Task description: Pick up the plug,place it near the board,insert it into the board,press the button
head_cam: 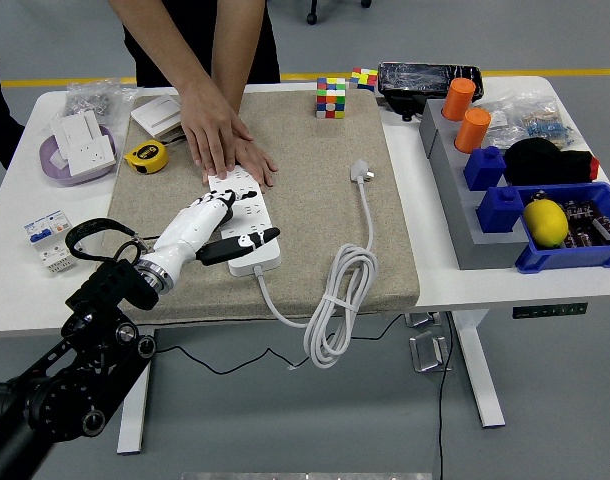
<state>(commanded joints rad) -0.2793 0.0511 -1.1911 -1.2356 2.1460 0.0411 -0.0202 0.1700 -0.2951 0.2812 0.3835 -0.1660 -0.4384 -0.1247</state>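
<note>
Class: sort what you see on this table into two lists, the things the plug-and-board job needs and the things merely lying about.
Belongs to the job:
power strip
left hand, resting on the strip
person's hands, steadying the strip's far end

Lying about:
Rubik's cube
tape measure
lemon
orange cylinders

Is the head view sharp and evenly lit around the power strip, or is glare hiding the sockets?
Head view: even, soft lighting, no glare on the power strip; sockets read clearly. The left hand is sharp, covering the strip's near-left part. The person's hands hold its far end.
</note>
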